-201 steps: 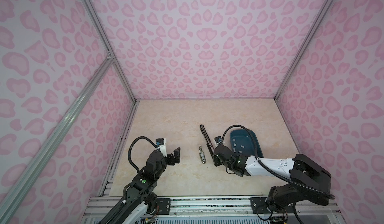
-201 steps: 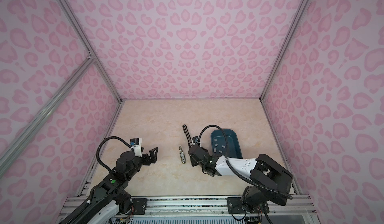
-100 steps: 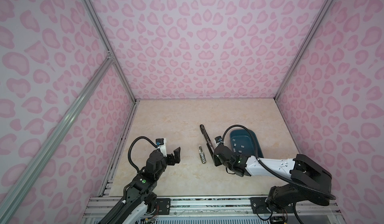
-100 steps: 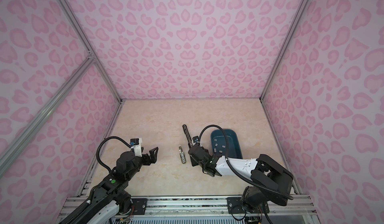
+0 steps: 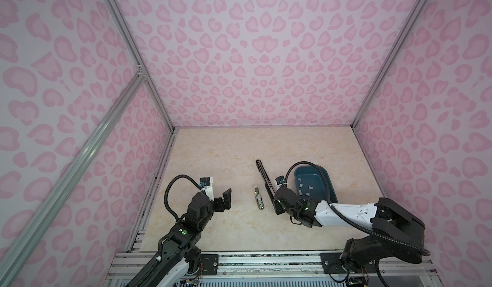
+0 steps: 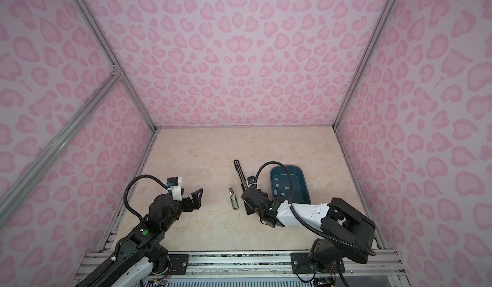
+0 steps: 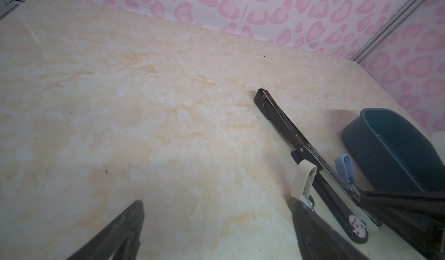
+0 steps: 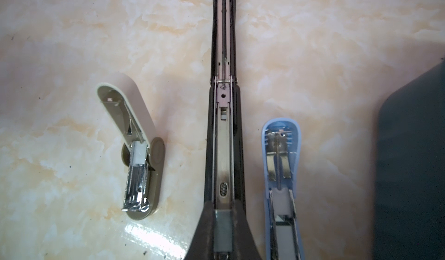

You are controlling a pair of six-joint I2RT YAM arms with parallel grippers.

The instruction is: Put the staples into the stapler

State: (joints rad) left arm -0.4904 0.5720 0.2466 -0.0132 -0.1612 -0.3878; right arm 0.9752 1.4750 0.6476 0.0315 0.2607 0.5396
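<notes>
The right jaws are pinched on a short grey strip of staples. They hold it in line with the open channel of the long black stapler, at its near end. Whether the strip sits in the channel or just above it is hard to say. That stapler lies unfolded near the middle of the bench. A small beige stapler lies on its left and a small blue stapler on its right, both opened. More staples lie loose in the dark teal tray, just right of the blue one. The left jaws stand wide apart and empty above the near-left bench.
</notes>
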